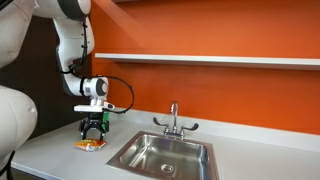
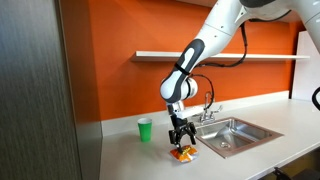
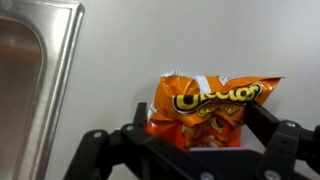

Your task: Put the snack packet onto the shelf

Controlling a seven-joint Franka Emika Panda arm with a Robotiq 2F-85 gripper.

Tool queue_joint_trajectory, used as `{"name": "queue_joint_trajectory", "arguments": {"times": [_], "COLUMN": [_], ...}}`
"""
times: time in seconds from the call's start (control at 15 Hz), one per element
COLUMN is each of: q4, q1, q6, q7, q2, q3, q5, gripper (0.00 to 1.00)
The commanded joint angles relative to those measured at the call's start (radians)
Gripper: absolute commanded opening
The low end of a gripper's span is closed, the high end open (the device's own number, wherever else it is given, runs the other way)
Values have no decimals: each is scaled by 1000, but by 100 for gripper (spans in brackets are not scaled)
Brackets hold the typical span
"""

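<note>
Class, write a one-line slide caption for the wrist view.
Open pincer straddles an orange snack packet lying on the grey counter beside the steel sink.

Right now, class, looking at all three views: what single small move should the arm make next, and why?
Probably close the pincer. In the wrist view its fingers stand open on either side of the snack packet, which lies on the countertop beside the sink; a grip must come before lifting it to the shelf.
</note>
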Motion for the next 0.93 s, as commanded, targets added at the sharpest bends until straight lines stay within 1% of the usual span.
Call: {"name": "queue_joint_trajectory", "arguments": {"times": [0.0,0.27,0.33,0.4,0.47,0.53,0.6,0.67,0.8,0.87], "q4": [46,60,62,65,66,68,69,70,73,76], "q1": [-6,-6,-5,-6,-5,-5,-5,-5,-5,-5], "q6": [-5,-3,-2,-2,-3,-4,-5,-5,-7,-12], "q7": [-28,-25,-25,-24,-23,-23,-21,-22,-21,-20], "q2": [45,72,76,80,82,82,83,82,82,83], "q3": [3,5,5,6,5,5,5,6,5,4], "q5": [18,26,27,31,32,34,37,40,40,40], "gripper": [100,100,93,72,68,68,62,52,37,32]}}
